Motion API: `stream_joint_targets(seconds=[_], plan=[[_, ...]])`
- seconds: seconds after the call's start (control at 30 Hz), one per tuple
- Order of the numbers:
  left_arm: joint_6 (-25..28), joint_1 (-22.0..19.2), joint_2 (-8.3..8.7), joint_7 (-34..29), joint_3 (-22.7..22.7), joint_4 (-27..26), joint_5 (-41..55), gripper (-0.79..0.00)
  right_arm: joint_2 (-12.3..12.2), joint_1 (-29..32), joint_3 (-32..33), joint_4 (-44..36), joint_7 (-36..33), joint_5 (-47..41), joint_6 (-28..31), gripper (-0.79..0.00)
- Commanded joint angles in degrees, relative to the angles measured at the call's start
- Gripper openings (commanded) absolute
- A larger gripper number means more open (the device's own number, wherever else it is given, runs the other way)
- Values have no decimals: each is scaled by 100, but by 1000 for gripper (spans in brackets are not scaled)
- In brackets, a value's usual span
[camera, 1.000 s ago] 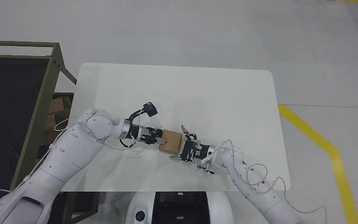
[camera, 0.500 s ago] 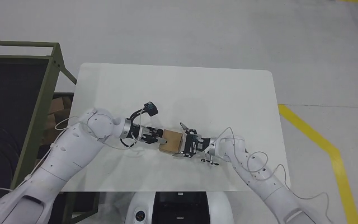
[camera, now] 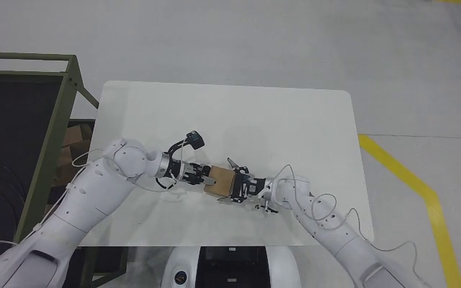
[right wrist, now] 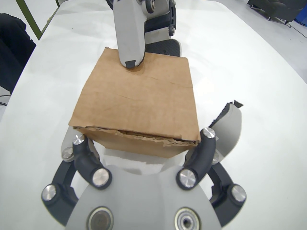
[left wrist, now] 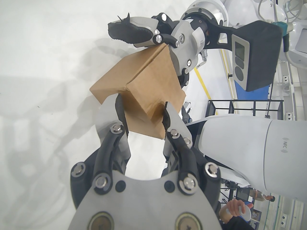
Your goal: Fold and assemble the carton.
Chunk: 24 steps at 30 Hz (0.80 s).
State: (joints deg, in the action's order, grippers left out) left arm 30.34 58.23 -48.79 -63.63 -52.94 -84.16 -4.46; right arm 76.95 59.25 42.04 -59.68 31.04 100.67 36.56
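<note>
**Site:** grey shop floor (camera: 216, 43); yellow floor line (camera: 403, 176) at 3–4 o'clock of the table.

**Surface:** white table (camera: 288, 122), rounded corners. Green rack (camera: 61, 93) stands off its 9 o'clock edge, w/ cardboard stock inside.

**Item 1, carton (camera: 222, 180):** brown, small, boxed up. Sits near the table's middle, held between both arms. Top panel flat. The end facing the R palm shows a ragged seam, flap prob. not fully seated.

**Item 2, left gripper (camera: 209, 178):** at carton's 9 o'clock. Fingers pinched on that end, one pad on the top panel and one below.

**Item 3, right gripper (camera: 232, 181):** at carton's 3 o'clock. Fingers spread wide, straddling the end w/o clamping; carton end is close to or against the palm, contact can't be confirmed.

**Change, last sec:**
- R wrist barely moved, staying at 3 o'clock of the carton.
- R fingers stayed apart throughout.
- L grip and carton pos. approx. unchanged.

**Meaning for task:** L acts as anchor, and R is now lined up to press or close on the seam end. Assy looks late-stage. Risk: push skews the carton out of the L pinch.
</note>
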Motion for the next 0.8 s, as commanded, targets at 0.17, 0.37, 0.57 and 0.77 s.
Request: stream_joint_targets(seconds=[0.17,0.37,0.57,0.77], plan=[[2,-7,-8,2,5,11,-4,-453,23,-45,-74,52,8,-17,-24,0],[9,-11,-13,8,5,13,-10,-459,34,-69,-117,84,38,-26,-54,0],[5,-10,-15,-3,1,1,-19,-459,26,-65,-135,91,84,-7,-86,-12],[4,-11,-16,-2,-7,-9,-22,-456,5,-49,-124,72,123,5,-109,-12]])
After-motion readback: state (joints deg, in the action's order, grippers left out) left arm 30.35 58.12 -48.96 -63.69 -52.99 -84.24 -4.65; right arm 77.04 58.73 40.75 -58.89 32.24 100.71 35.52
